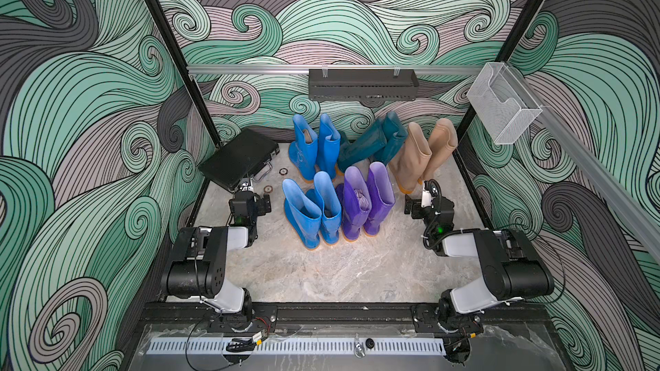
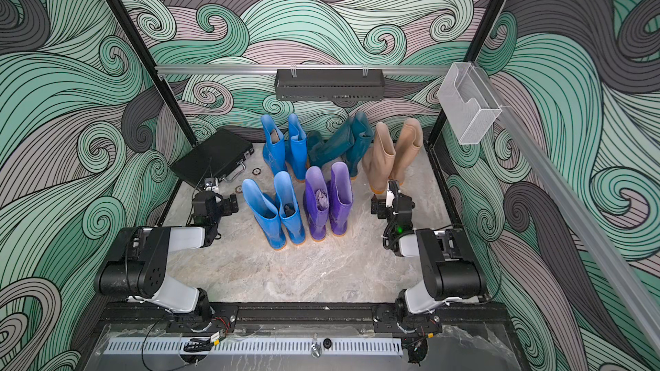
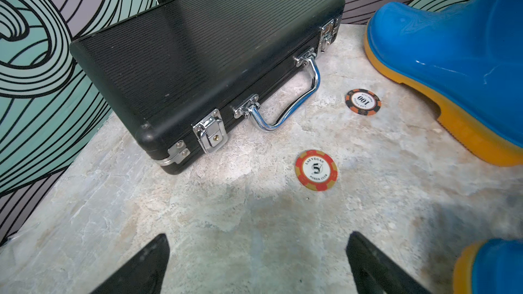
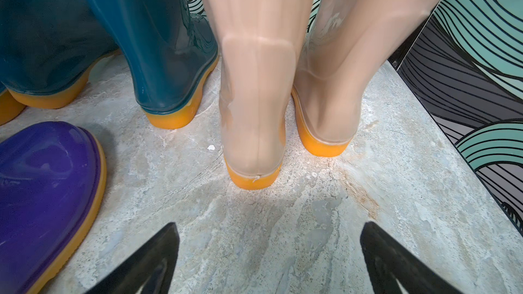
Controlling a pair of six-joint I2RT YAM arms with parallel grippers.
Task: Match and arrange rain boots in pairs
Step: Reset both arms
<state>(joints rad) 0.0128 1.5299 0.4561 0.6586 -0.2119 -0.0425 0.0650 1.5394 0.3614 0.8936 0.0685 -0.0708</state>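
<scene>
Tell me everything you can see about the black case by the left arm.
The black case is flat and rectangular, with a ribbed lid, rounded corners, two chrome latches and a chrome handle swung outward. It looks shut and lies lid up at the far left corner of the table. Two poker chips lie near it, not touching.

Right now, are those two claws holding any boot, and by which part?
Nothing is held. The left gripper is open beside the black case; the right gripper is open behind the heels of the beige boots, touching neither.
</scene>
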